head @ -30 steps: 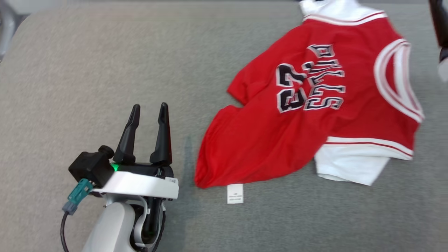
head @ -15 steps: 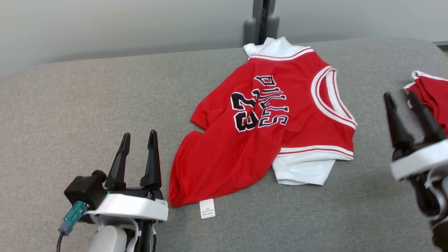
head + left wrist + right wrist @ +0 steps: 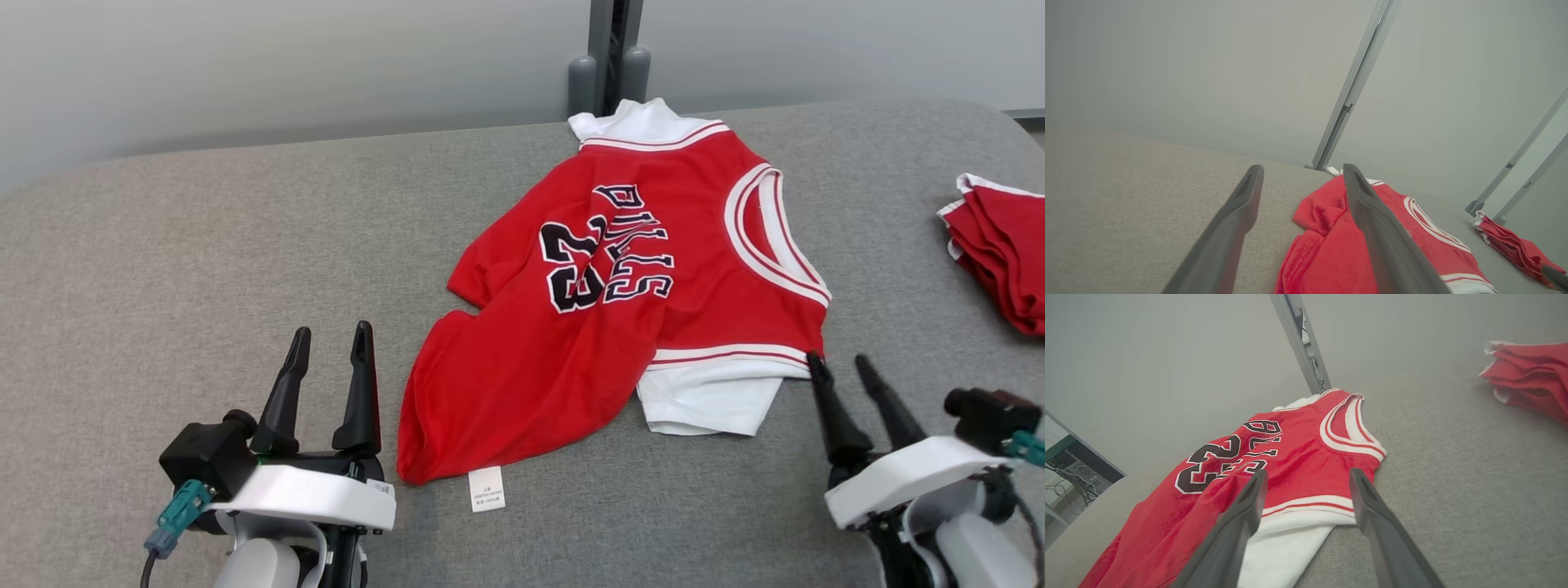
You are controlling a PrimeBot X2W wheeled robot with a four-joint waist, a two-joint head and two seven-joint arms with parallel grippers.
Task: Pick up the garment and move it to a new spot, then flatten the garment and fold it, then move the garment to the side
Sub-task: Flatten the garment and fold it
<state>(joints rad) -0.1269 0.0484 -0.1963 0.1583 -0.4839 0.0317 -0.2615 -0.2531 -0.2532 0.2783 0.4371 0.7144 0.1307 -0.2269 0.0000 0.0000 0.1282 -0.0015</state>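
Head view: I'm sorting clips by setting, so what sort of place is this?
Likely a garment-folding test bench: grey fabric-covered table, plain partition with metal post, folded red garments stacked aside.

Surface: grey woven-fabric worktop [image 3: 204, 269] with rounded corners, spanning the head view.
Right edge: pile of folded red garments [image 3: 1000, 257] with white trim, lying on the worktop.
Behind far edge: grey metal post [image 3: 608, 49] with two rounded feet.
Backdrop: plain pale grey wall panel [image 3: 286, 65].
Far background: dark cables [image 3: 1073, 473], small and indistinct, in the right wrist view.
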